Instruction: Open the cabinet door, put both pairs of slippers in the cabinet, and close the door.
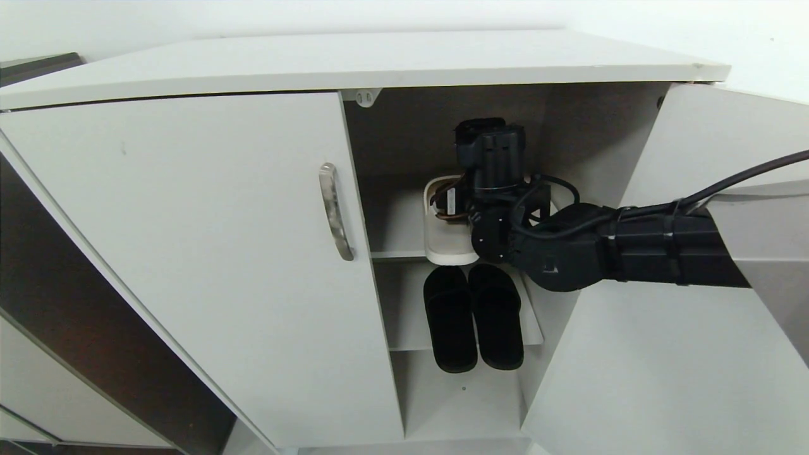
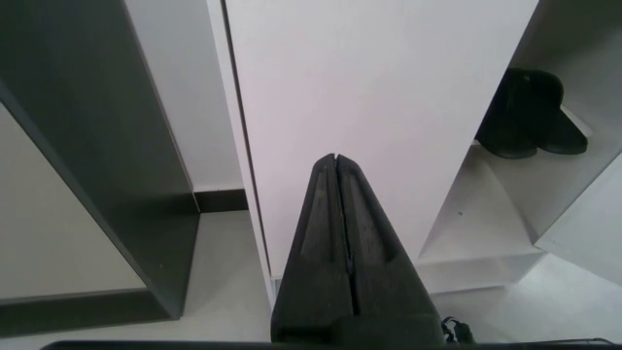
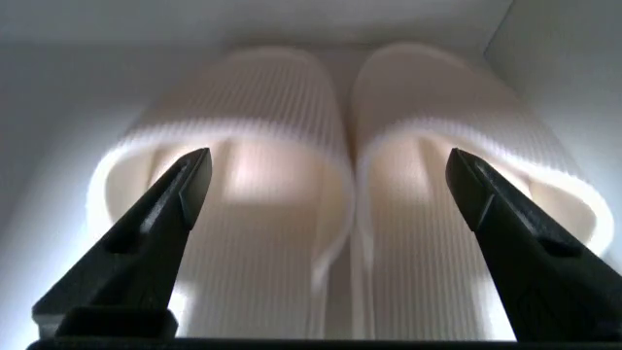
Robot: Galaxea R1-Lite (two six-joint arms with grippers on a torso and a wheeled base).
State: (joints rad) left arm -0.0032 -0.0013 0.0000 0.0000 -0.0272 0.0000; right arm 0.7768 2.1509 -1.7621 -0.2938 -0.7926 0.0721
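A white wall (image 1: 758, 31) stands at the back. At the left, a dark brown panel (image 1: 95, 303) slants above pale panels (image 1: 38, 392). A dark skirting board (image 2: 219, 201) meets the pale floor (image 2: 224, 292).

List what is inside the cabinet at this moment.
White slippers sit on the upper shelf, with the right gripper at them, fingers open. Black slippers sit on the shelf below. The closed left door hides the rest.
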